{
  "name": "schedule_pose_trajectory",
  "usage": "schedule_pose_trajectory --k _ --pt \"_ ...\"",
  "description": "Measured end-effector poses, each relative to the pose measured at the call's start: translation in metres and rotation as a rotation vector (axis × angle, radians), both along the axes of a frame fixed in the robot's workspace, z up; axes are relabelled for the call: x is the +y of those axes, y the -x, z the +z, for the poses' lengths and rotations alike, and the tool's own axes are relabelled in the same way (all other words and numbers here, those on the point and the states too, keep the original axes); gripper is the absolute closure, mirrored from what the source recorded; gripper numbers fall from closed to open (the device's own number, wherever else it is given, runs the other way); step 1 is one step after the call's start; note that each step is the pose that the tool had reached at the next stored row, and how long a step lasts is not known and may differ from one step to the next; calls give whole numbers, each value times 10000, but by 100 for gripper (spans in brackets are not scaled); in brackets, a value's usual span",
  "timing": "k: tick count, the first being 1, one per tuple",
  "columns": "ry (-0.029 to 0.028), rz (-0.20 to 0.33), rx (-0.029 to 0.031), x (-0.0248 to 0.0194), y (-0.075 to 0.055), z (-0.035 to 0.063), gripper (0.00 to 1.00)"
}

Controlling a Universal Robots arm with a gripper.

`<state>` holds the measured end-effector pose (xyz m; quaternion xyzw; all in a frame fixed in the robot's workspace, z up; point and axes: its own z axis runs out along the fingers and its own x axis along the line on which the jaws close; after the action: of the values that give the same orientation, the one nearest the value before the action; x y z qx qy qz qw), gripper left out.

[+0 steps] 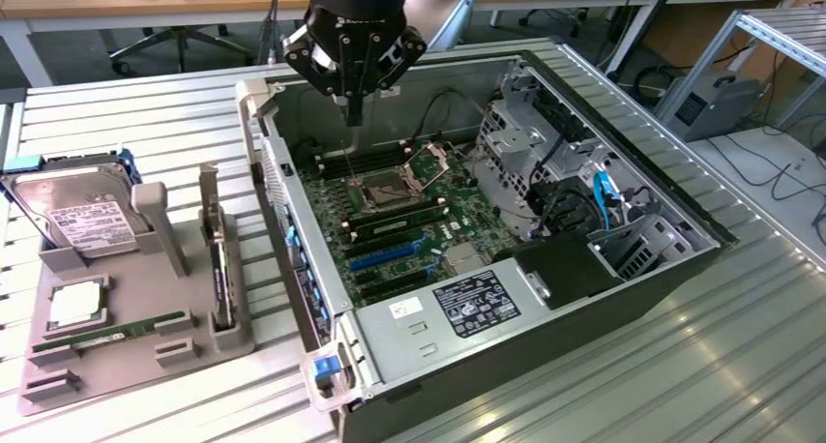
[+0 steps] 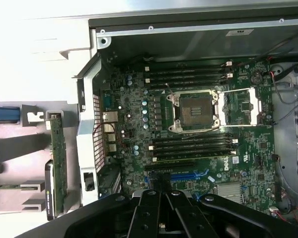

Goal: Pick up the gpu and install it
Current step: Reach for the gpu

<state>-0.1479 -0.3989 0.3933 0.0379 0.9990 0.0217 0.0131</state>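
Observation:
The gpu stands on edge in a slot of the grey holder at the exterior view's left, green board and dark fan block visible; in the wrist view the gpu lies outside the case wall. My gripper hangs above the open computer case, over the motherboard's far end, well away from the card. Its fingers are shut together with nothing between them. In the wrist view my gripper points down near the blue expansion slot.
The holder also carries a silver hard drive, a CPU chip and a RAM stick. Inside the case sit the open CPU socket, a drive cage and the power supply. The slatted metal table extends around the case.

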Motion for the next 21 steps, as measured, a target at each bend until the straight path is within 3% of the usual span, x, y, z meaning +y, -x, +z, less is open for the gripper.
schedule_pose_trajectory --k 21 --pt "1 0 0 0 60 0 89"
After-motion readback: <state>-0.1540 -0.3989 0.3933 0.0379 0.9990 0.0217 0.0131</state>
